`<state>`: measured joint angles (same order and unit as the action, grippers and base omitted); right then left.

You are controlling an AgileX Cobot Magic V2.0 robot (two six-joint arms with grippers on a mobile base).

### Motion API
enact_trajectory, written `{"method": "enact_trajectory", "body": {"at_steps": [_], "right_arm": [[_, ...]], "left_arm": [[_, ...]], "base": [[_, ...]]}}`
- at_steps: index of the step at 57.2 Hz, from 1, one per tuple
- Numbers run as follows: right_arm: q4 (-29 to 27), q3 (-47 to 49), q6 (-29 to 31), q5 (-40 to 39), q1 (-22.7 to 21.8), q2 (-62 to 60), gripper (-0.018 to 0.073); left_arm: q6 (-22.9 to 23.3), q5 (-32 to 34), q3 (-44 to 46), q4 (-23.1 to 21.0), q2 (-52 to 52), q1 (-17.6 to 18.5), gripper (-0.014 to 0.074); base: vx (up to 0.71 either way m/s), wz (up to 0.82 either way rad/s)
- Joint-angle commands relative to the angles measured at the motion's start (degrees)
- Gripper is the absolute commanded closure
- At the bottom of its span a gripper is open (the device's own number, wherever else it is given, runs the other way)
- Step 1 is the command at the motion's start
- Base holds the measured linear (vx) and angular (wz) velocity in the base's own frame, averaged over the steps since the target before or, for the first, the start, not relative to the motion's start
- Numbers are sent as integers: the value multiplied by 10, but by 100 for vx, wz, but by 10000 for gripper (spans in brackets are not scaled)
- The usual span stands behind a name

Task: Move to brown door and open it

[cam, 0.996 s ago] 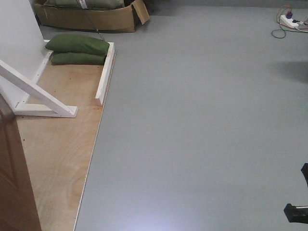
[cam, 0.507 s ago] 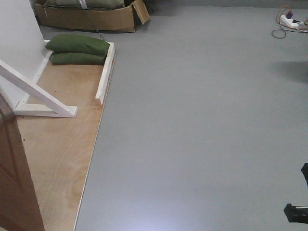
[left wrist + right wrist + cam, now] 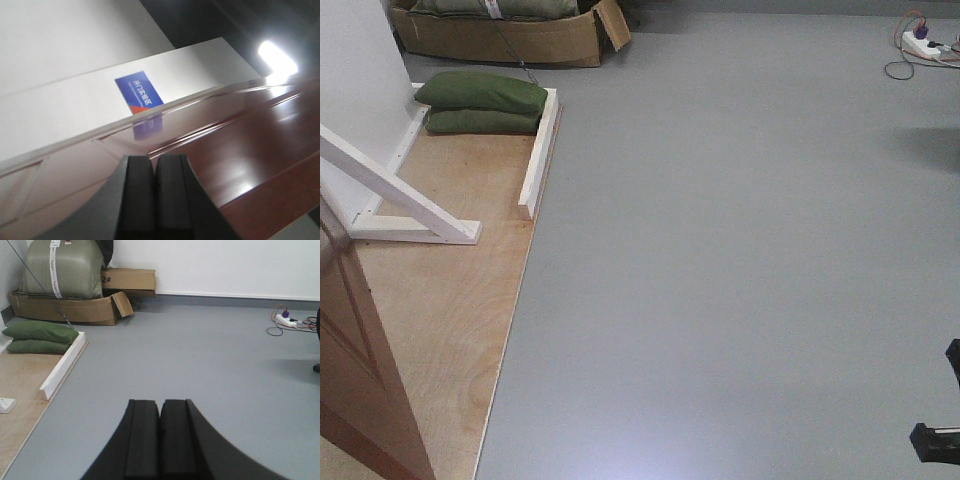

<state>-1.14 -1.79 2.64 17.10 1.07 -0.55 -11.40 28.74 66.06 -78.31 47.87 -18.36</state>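
Note:
The brown door [image 3: 360,380] stands at the lower left of the front view, its glossy reddish panel slanting over the plywood. In the left wrist view the same door [image 3: 250,140] fills the lower half, shiny and panelled, with its top edge running across the picture. My left gripper [image 3: 155,159] is shut with nothing in it and points at the door face from close by; whether it touches is unclear. My right gripper [image 3: 160,402] is shut and empty above bare grey floor. The door's handle is out of view.
A plywood sheet [image 3: 450,290] lies under the door, with a white timber brace [image 3: 400,195] and a white rail [image 3: 540,150] on it. Green sandbags [image 3: 480,100] and a cardboard box [image 3: 500,35] sit behind. A power strip [image 3: 920,42] lies far right.
The door's lower edge has swung further right into the front view, covering more of the plywood. Everything else on the floor stays put.

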Motion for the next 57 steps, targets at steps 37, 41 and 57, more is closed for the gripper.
{"method": "enact_trajectory", "body": {"at_steps": [37, 41, 57], "right_arm": [[4, -3, 3, -46, -2, -8, 559], [4, -3, 3, -46, -2, -8, 559], [4, -3, 3, -46, -2, -8, 559]], "left_arm": [[-88, -28, 112, 59, 177, -105, 600], [-90, -77, 139, 61, 202, -109, 600], [-89, -196, 156, 72, 213, -109, 600]], "base": [[0, 0], [0, 0], [0, 0]]}}
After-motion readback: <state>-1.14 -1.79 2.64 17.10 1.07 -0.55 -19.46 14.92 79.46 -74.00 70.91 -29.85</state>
